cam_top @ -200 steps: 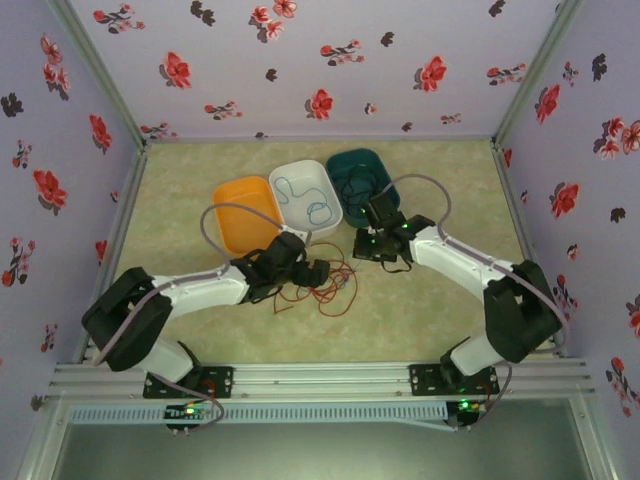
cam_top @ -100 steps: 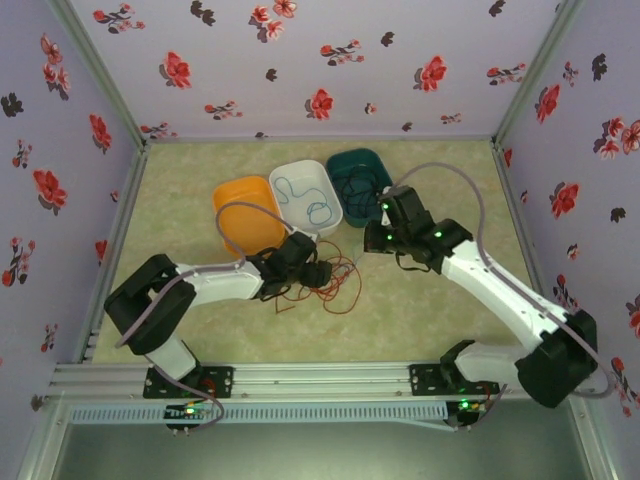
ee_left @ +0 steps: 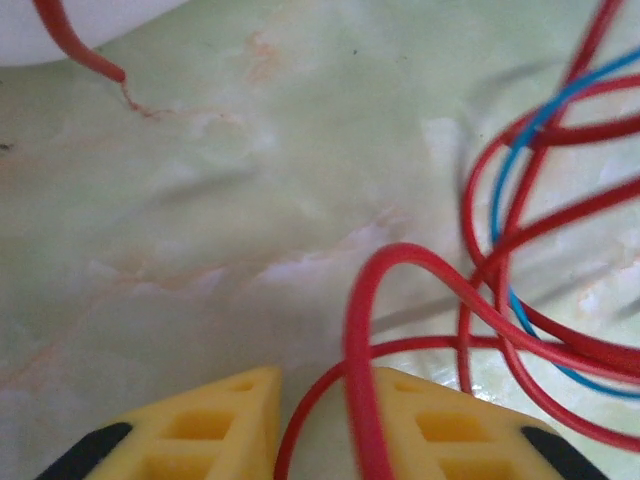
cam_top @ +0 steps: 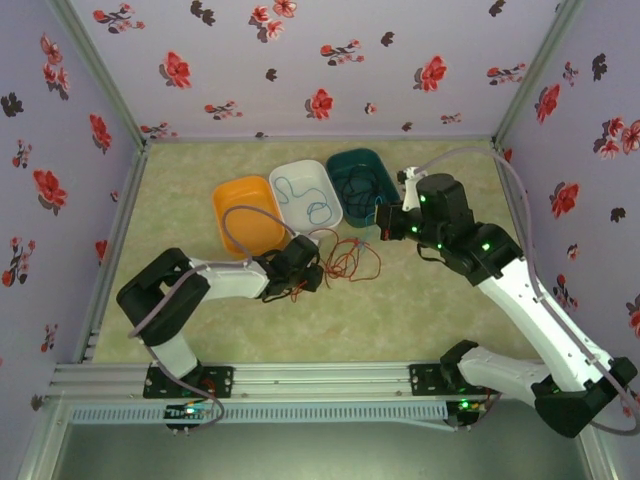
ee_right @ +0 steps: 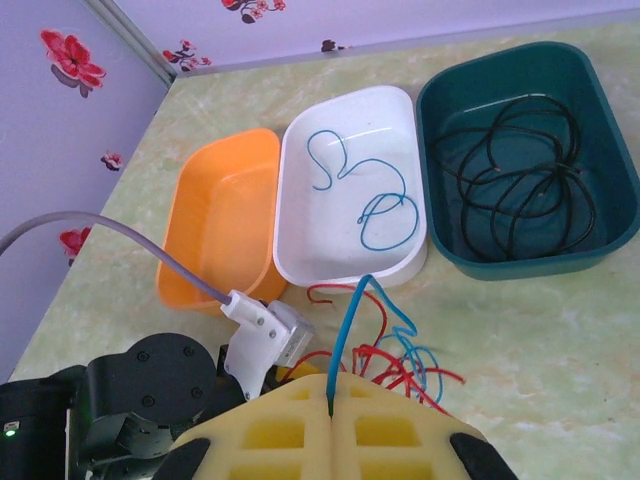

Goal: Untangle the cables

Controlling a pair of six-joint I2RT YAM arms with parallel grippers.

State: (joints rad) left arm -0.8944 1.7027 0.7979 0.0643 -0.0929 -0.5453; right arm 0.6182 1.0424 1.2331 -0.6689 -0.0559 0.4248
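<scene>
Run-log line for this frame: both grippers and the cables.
left gripper: jaws narrowly apart around red cable | right gripper: shut on blue cable | tangle: on table

No readable text, label, brand or number on any surface. Looked over the orange tray (ee_right: 215,215), white tray (ee_right: 330,235), green tray (ee_right: 520,263), rail (cam_top: 320,378) and walls (cam_top: 300,60) (flower print, red and dark, no lettering).

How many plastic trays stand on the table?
3, side by side: orange tray left, white tray middle, green tray right. None looks hidden.
</scene>
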